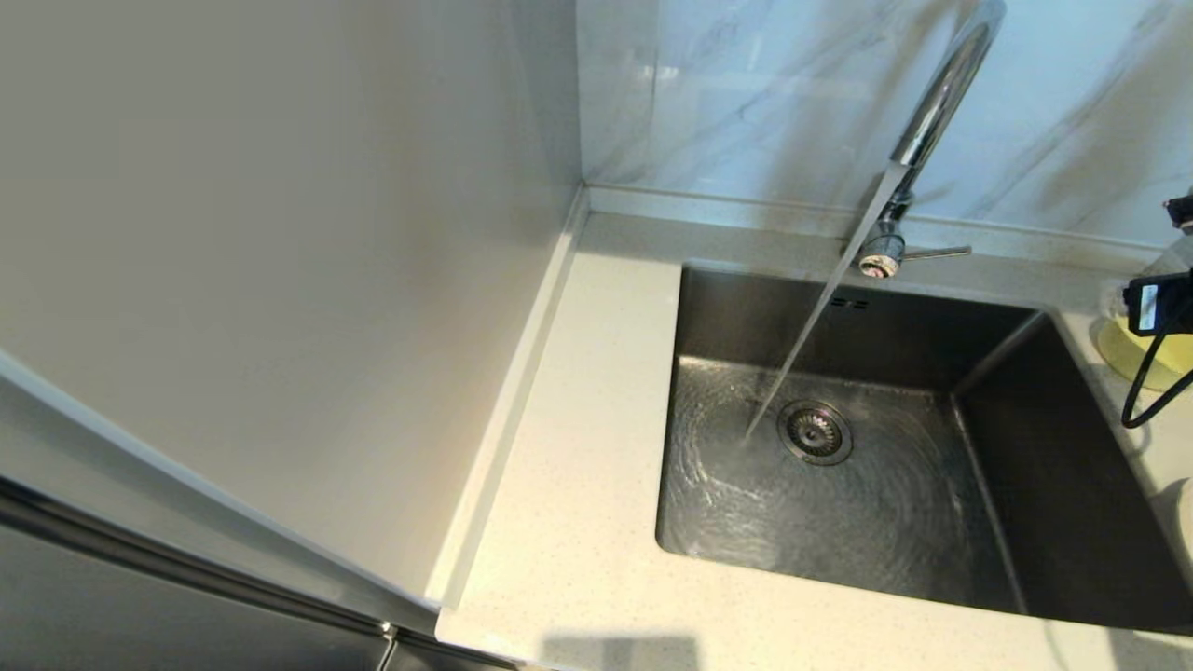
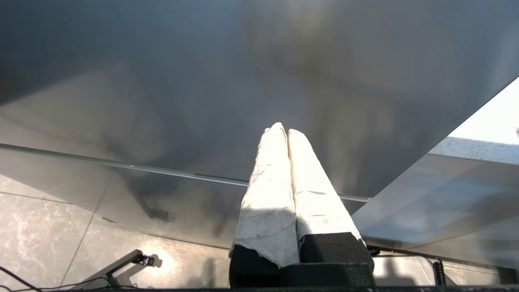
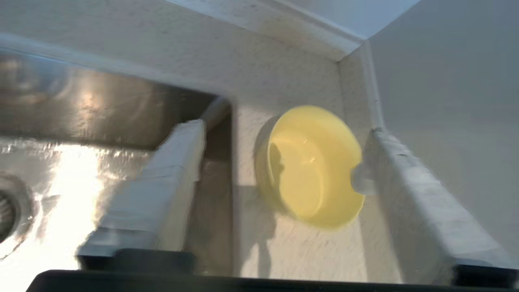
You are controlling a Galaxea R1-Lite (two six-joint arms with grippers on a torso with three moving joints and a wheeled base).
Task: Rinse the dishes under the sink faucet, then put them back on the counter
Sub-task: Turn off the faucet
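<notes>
The small pale-yellow bowl [image 3: 310,166] stands on the off-white counter [image 3: 308,243] to the right of the sink, near the back corner; in the head view the bowl [image 1: 1123,352] shows at the far right. My right gripper [image 3: 286,129] hangs open over it, one finger above the sink's edge and the other at the bowl's far rim. The chrome faucet [image 1: 941,102] runs a stream of water [image 1: 811,326] into the steel basin [image 1: 1025,503]. My left gripper [image 2: 284,129] is shut on nothing, parked low beside a cabinet. Chopsticks are out of view.
The faucet's side lever [image 1: 937,253] points right. The drain strainer [image 1: 815,431] sits in the wet basin floor. A pale wall panel [image 1: 280,280] borders the counter [image 1: 578,466] on the left. A pale rounded edge [image 1: 1179,522], perhaps the plate, shows at the right border.
</notes>
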